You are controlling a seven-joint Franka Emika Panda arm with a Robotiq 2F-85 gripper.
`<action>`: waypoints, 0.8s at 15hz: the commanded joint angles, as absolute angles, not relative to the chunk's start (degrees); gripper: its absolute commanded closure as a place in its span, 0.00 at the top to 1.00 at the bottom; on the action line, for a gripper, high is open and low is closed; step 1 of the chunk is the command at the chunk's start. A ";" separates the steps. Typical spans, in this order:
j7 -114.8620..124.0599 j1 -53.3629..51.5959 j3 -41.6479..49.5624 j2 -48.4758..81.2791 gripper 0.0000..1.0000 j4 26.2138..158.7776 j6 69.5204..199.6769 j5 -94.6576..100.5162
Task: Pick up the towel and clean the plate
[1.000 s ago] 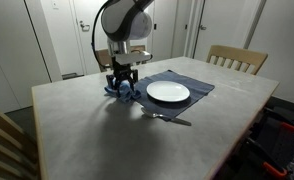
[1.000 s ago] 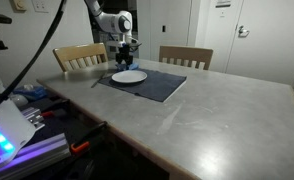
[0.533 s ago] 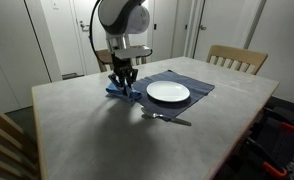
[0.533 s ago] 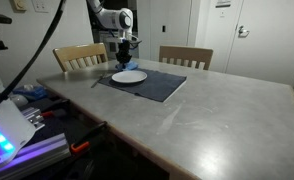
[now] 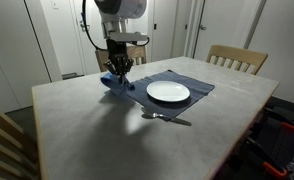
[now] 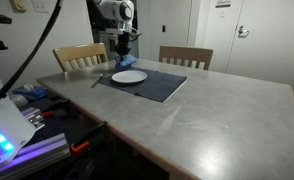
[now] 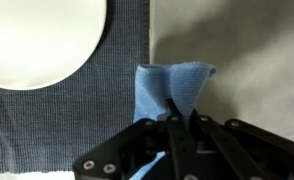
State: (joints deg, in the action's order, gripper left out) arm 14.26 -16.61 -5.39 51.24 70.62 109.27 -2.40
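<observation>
Pickup part looks done: the gripper (image 7: 177, 108) is pinched tight on the blue towel (image 7: 155, 85), which hangs bunched just above the desk (image 5: 77, 125), left of center. The plate (image 5: 168, 92) to its right on the placemat (image 5: 195, 80) isn't wiped yet.

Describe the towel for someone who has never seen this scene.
On the grey table lies a dark placemat holding a white plate. Beside the mat's edge, the hand pinches the towel: small, bunched and bright blue, unlike the flat dark mat.
</observation>
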 commanded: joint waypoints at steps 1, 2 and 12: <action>11.34 -14.89 -5.85 46.41 0.02 71.78 101.95 -2.66; 10.36 -14.59 -5.83 45.28 0.02 72.11 99.87 -2.39; -0.72 -7.55 -5.80 32.85 0.02 87.35 104.55 -3.94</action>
